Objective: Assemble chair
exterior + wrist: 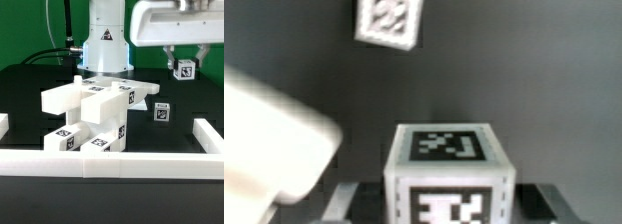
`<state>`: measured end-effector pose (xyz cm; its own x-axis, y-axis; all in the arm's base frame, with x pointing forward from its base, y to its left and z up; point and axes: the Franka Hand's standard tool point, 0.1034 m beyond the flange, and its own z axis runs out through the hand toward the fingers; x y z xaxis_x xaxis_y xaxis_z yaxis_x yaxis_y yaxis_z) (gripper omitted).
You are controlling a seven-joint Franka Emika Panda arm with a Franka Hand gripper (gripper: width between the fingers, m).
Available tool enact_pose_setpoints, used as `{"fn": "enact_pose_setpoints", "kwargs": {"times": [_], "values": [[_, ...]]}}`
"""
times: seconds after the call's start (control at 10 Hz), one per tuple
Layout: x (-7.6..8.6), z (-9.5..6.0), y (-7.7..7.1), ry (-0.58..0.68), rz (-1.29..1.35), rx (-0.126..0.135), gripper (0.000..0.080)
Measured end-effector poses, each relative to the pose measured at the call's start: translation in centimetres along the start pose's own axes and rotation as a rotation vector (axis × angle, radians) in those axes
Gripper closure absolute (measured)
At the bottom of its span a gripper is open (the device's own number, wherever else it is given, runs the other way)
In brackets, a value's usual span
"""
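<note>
Exterior view, upper right: my tool (184,61) grips a small tagged block (185,70) above the worktop (30,85). Lower left, the chair (90,118) stands part-built; another loose block (161,113) lies unattached.

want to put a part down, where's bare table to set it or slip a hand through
Bare black table lies between the small white tagged cube and the long white border rail at the front and the exterior view's right. Crowded: the stacked matte white chair pieces against the front rail, exterior view's left.
</note>
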<state>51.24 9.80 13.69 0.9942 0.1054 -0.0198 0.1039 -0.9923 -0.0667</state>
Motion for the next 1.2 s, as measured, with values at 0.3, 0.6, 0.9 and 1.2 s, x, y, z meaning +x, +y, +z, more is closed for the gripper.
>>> {"fn": "enact_pose_setpoints", "kwargs": {"times": [0.3, 0.6, 0.9, 1.2], "values": [[1.8, -1.4, 1.2, -0.028, -0.047, -0.009, 0.0515], [1.8, -1.4, 1.4, -0.030, -0.051, -0.010, 0.0515], [4.2, -3.9, 6.2, -0.005, -0.200, -0.031, 0.0514], [4.0, -3.6, 5.9, -0.011, -0.188, -0.030, 0.0514]]}}
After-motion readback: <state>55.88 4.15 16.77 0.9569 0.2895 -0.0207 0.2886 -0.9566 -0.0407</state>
